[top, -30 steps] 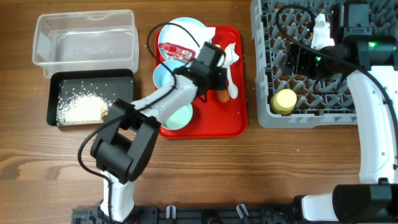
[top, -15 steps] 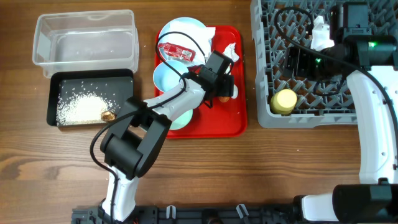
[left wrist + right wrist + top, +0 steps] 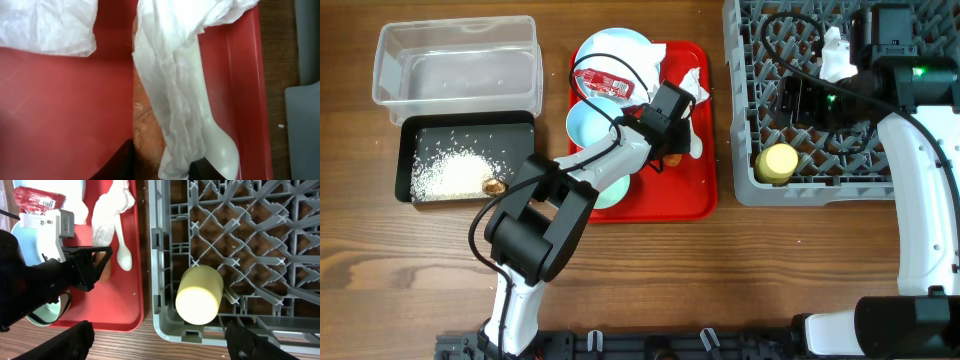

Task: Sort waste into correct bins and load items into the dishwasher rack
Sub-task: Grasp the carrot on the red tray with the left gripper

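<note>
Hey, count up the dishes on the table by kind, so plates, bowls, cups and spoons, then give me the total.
Plates: 1, the pale blue plate
Bowls: 2, the pale blue bowl and the mint-green bowl
Cups: 1, the yellow cup
Spoons: 1, the white spoon
Total: 5

Carrot (image 3: 145, 125) mostly under napkin (image 3: 170, 85); spoon (image 3: 220, 150) handle covered; left fingers (image 3: 122, 161) cropped at bottom edge.

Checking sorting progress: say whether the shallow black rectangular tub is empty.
Not empty: black tub holds loose white rice and a brown lump.
</note>
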`<state>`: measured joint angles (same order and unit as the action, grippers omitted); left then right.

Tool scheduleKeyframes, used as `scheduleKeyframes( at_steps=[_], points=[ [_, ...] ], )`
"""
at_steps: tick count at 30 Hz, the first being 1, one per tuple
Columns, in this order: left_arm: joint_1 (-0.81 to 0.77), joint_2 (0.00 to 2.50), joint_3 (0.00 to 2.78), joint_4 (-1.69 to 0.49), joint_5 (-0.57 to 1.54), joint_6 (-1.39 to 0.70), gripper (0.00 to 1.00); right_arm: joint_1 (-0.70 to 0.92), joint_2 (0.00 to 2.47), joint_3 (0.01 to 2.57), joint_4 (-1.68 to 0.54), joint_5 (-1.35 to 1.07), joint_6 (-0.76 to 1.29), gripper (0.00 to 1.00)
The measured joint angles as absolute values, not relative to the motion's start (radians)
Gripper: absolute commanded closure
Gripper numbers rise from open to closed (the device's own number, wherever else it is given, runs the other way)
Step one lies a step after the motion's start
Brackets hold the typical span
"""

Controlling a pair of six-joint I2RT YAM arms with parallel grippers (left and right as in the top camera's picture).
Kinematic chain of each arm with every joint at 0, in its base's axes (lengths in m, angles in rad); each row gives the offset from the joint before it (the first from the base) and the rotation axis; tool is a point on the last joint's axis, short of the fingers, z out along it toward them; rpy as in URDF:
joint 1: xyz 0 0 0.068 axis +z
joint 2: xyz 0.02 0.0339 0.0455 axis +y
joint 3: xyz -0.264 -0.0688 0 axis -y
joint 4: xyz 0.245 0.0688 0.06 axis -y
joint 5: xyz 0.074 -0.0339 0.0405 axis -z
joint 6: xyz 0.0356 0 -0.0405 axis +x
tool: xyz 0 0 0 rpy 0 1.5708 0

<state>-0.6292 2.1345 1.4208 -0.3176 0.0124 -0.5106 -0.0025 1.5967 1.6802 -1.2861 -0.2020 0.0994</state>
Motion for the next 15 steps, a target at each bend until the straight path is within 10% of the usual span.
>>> scheduleKeyframes(
  at_steps=[15],
  points=[
    [-0.625,1.765,1.422,-0.642,0.0,-0.479,0.74,-0.002,1.597,1.68,-1.287,-0.202,0.099,0.12]
  ],
)
